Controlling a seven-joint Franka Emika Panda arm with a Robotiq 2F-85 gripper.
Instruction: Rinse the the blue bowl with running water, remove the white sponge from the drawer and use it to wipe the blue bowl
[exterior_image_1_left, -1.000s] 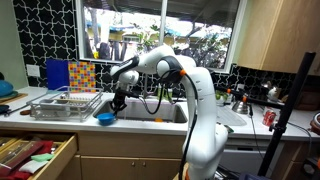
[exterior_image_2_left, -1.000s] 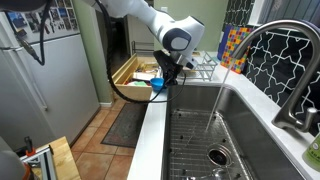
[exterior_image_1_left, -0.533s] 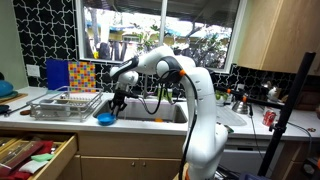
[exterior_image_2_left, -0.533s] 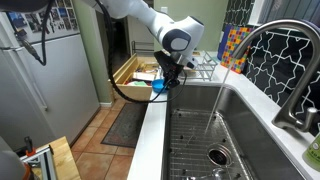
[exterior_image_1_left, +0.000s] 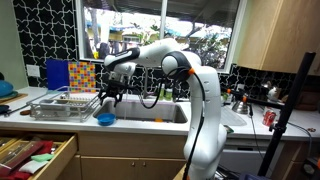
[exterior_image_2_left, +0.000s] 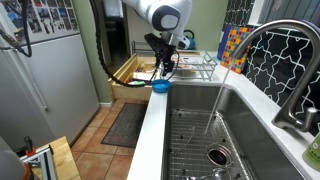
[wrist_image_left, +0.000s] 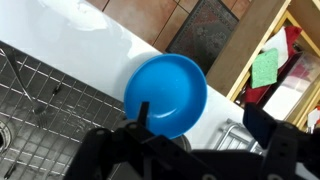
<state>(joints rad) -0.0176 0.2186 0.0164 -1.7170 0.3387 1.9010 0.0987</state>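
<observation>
Claw (exterior_image_1_left: 110, 100) spread empty, hovering above blue bowl (exterior_image_1_left: 104, 120), seemingly on sink rim (wrist_image_left: 90, 50)

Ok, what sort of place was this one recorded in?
A home kitchen, most likely: a sink with water running into it, a wire dish rack beside it, and wooden cabinets with an open drawer.
</observation>
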